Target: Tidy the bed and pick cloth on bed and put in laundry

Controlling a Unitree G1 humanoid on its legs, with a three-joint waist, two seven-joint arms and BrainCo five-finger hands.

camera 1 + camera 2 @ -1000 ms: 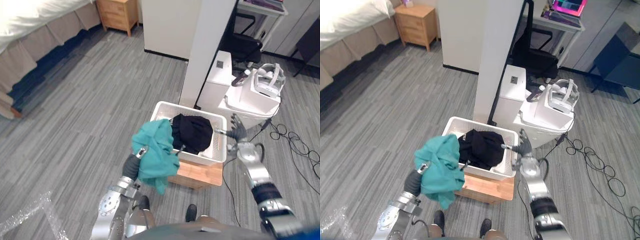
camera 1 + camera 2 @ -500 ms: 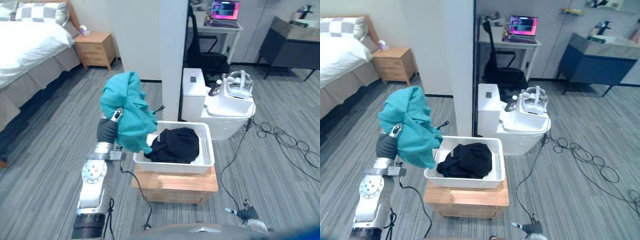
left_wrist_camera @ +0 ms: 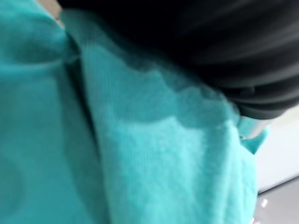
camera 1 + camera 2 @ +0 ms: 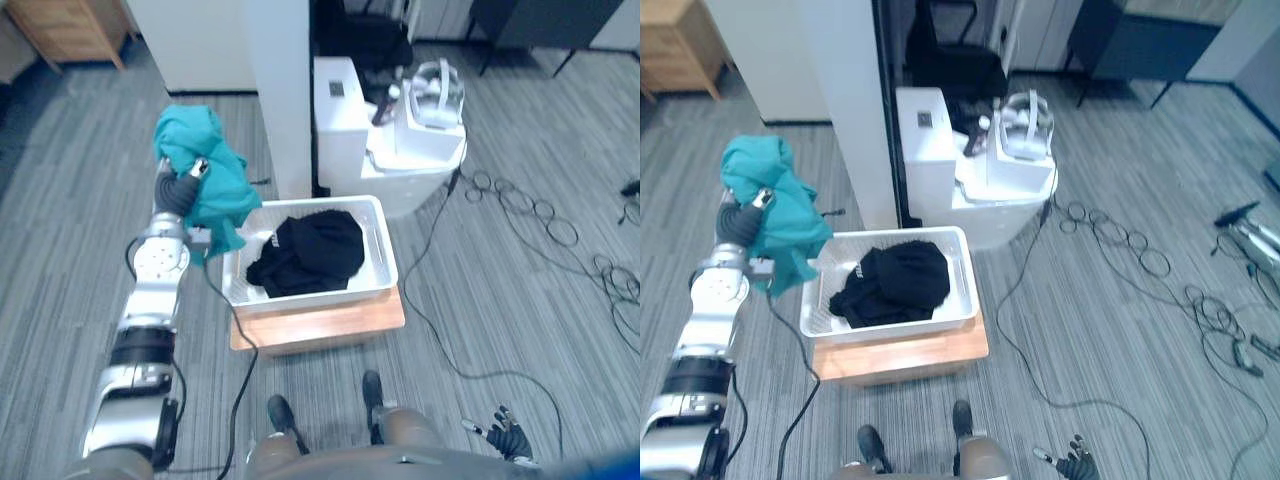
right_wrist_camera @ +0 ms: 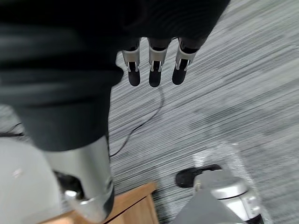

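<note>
My left hand (image 4: 178, 187) is raised just left of the white laundry basket (image 4: 384, 262) and shut on a bunched teal cloth (image 4: 208, 170). The cloth hangs over the hand and down to the basket's far left corner. In the left wrist view the teal cloth (image 3: 140, 154) lies right against the hand's dark cover. A black garment (image 4: 308, 252) lies inside the basket, which stands on a low wooden stand (image 4: 330, 322). My right hand (image 4: 507, 438) hangs low at the lower right, fingers (image 5: 154, 70) straight over the floor, holding nothing.
A white pillar (image 4: 275, 90) rises right behind the basket. A white low cabinet (image 4: 345, 110) with a white headset (image 4: 432, 92) on it stands at the back right. Black cables (image 4: 520, 210) loop over the grey floor to the right. A wooden nightstand (image 4: 68, 25) is at the far left.
The whole view has swung, so the camera moved. My left hand still holds the teal cloth by the basket's left side. My right hand has dropped from the basket's right rim to low beside me.
</note>
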